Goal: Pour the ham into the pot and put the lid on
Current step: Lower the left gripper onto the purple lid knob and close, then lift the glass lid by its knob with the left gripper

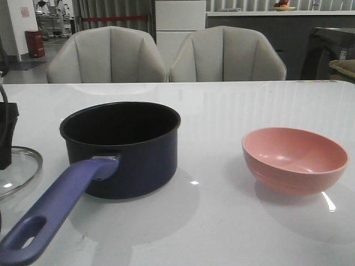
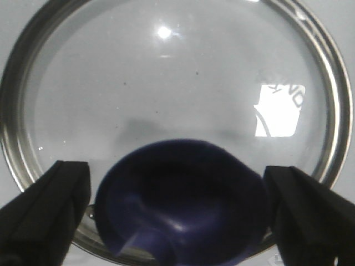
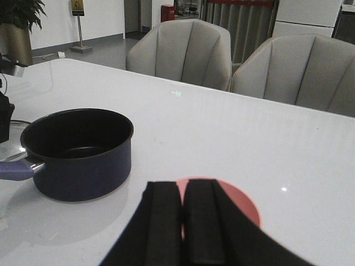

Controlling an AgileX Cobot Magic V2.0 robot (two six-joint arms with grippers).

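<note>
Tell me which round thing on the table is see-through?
The round clear glass lid with a silver rim, lying left of the dark navy-blue saucepan. The saucepan and the pink round bowl are solid-coloured.

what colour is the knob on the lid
Dark blue knob on the clear glass lid, clearest in the left wrist view.

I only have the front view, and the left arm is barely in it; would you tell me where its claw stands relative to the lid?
Observer: The left claw is open, with one finger on each side of the blue knob of the lid, not closed on it.
Operator: Thank you. And the right claw, which I cannot see at all?
Observer: The right claw is shut with nothing in it, close to the pink bowl.
Operator: Is anything lying in the pot?
Observer: The right wrist view looks into the pot, but its floor is too dark to tell.
</note>
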